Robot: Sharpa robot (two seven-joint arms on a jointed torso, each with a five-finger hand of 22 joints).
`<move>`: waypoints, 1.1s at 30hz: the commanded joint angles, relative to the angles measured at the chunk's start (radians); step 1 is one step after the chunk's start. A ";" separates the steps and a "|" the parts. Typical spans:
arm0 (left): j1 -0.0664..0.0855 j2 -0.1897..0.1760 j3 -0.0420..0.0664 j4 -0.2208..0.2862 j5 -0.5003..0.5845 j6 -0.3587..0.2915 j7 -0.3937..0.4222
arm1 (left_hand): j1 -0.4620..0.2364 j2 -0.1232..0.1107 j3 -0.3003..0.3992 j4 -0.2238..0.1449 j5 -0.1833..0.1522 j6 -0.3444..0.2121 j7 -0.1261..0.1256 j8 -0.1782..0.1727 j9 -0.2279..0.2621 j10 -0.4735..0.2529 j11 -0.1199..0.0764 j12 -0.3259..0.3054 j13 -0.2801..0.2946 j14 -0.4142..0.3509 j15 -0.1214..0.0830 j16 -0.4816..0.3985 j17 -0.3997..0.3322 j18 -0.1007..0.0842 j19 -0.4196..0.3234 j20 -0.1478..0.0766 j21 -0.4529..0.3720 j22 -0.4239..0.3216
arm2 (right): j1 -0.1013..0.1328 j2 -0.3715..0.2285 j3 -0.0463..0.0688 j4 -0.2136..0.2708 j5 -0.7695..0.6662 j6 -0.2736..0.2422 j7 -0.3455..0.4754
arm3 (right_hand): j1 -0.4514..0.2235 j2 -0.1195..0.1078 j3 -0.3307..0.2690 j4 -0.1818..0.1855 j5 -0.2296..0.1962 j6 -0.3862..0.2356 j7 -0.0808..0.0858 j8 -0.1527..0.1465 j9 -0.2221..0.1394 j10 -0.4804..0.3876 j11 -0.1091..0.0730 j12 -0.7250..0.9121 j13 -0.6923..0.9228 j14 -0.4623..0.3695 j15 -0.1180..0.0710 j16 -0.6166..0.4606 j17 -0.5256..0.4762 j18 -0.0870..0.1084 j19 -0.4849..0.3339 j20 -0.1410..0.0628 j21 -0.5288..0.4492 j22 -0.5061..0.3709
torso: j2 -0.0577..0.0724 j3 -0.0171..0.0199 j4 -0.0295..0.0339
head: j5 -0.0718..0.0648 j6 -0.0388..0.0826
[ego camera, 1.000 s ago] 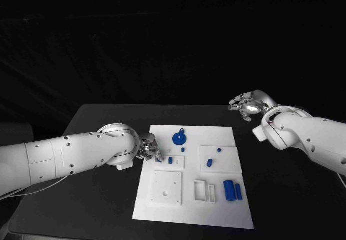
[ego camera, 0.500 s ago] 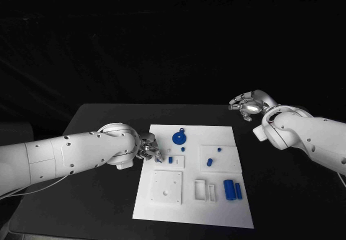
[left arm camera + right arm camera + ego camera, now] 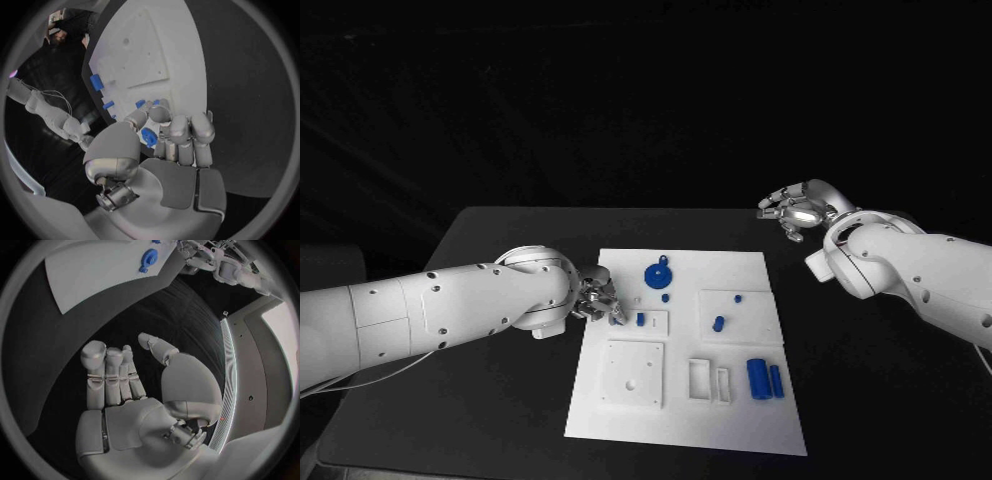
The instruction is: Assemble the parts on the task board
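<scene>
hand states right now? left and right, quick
Left hand: holds a small blue part between thumb and fingers, at the task board's left edge.
Right hand: open, holds nothing, fingers apart, off the board.

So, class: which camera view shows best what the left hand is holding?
The left wrist view: a small blue part sits pinched between the left hand's thumb and fingers, close to the camera. In the head view the hand sits at the task board's edge, its fingers hiding the part. The right wrist view catches that hand at a distance.
</scene>
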 commanded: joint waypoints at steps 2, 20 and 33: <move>-0.002 -0.001 -0.002 0.000 -0.010 0.030 0.002 | 0.014 0.001 0.011 -0.007 0.004 0.019 -0.013 0.050 -0.003 0.005 -0.002 0.006 -0.001 0.003 -0.007 0.007 0.001 0.126 0.001 -0.031 0.006 0.001 | -0.001 -0.001 0.001 0.000 -0.004 0.006 0.006 | -0.008 0.000 -0.008 0.000 0.004 -0.002 0.009 -0.007 0.001 -0.006 -0.002 0.007 -0.002 -0.007 0.001 0.007 -0.001 0.168 -0.003 -0.006 -0.005 0.001 | 0.000 0.0002 0.0000 | 0.000 0.000; -0.002 0.017 -0.002 -0.027 -0.021 0.071 -0.008 | 0.019 0.001 0.014 -0.013 0.005 0.018 -0.013 0.053 -0.008 0.005 -0.002 0.006 -0.002 0.003 -0.005 0.008 0.001 0.126 0.000 -0.031 0.007 0.001 | -0.001 0.001 0.001 -0.001 -0.004 0.007 0.007 | -0.008 0.000 -0.009 0.001 0.004 -0.002 0.009 -0.007 0.002 -0.007 -0.002 0.007 -0.002 -0.007 0.001 0.007 -0.002 0.168 -0.003 -0.006 -0.005 0.001 | 0.000 0.0011 0.0003 | 0.001 -0.003; -0.001 0.050 -0.001 -0.039 -0.039 0.095 -0.011 | 0.019 0.002 0.015 -0.013 0.005 0.018 -0.013 0.053 -0.010 0.005 -0.002 0.007 -0.002 0.003 -0.005 0.008 0.001 0.125 -0.001 -0.030 0.008 0.001 | -0.003 0.006 0.001 -0.004 -0.004 0.008 0.006 | -0.009 0.000 -0.009 0.001 0.005 -0.003 0.009 -0.007 0.002 -0.007 -0.002 0.008 -0.003 -0.008 0.001 0.007 -0.002 0.168 -0.003 -0.006 -0.006 0.002 | 0.000 0.0012 -0.0009 | 0.003 -0.002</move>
